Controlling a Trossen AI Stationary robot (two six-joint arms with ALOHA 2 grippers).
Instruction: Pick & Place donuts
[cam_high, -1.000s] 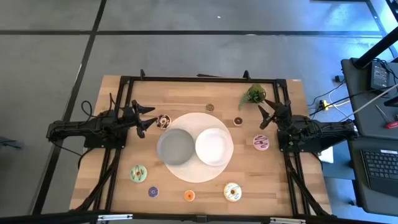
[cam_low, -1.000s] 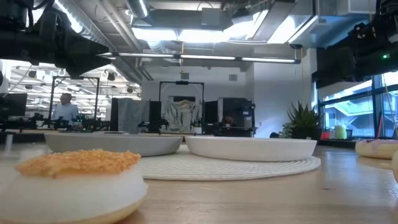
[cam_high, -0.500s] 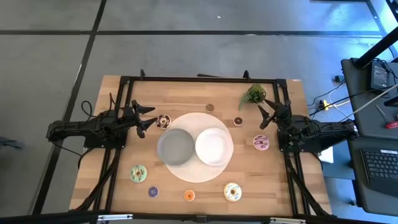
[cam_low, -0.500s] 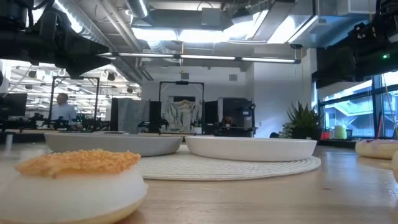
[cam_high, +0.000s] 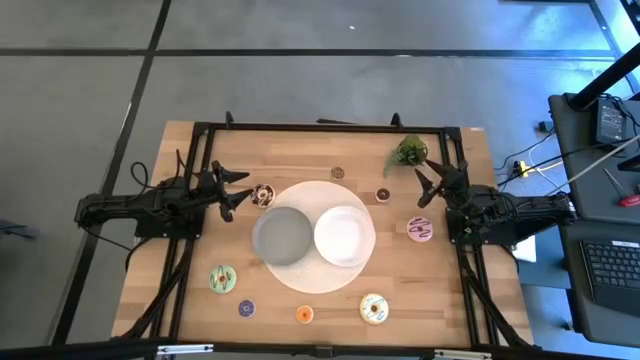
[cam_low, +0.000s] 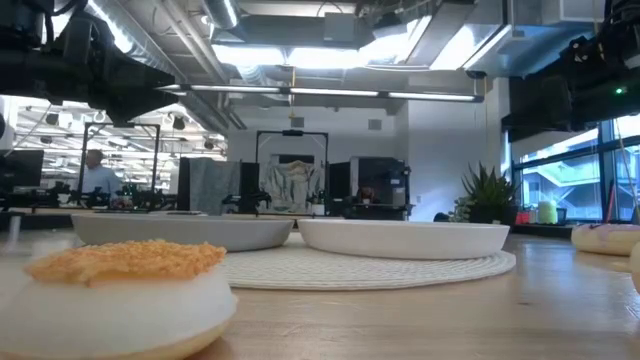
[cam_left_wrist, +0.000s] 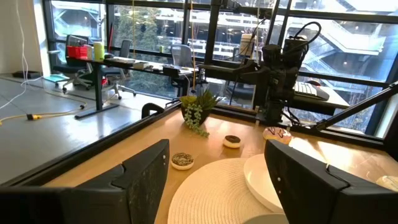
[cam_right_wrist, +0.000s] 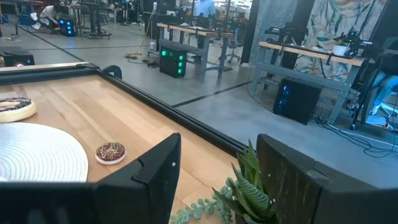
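A grey floor (cam_high: 300, 90) crossed by dark seams surrounds the wooden table (cam_high: 300, 150). To the right of the table stands a dark desk with a keyboard (cam_high: 612, 270) on it, and cables (cam_high: 525, 165) run over the floor between the two. Beyond the table, the low view shows an open ceiling with pipes and long strip lights (cam_low: 330, 95), a white wall (cam_low: 440, 150), and a tall window (cam_low: 575, 180) at the right. Far desks (cam_right_wrist: 298, 59) with equipment stand on the grey floor. Large glazed windows (cam_left_wrist: 155, 37) line another side, with office chairs (cam_left_wrist: 180, 56) and a desk before them.
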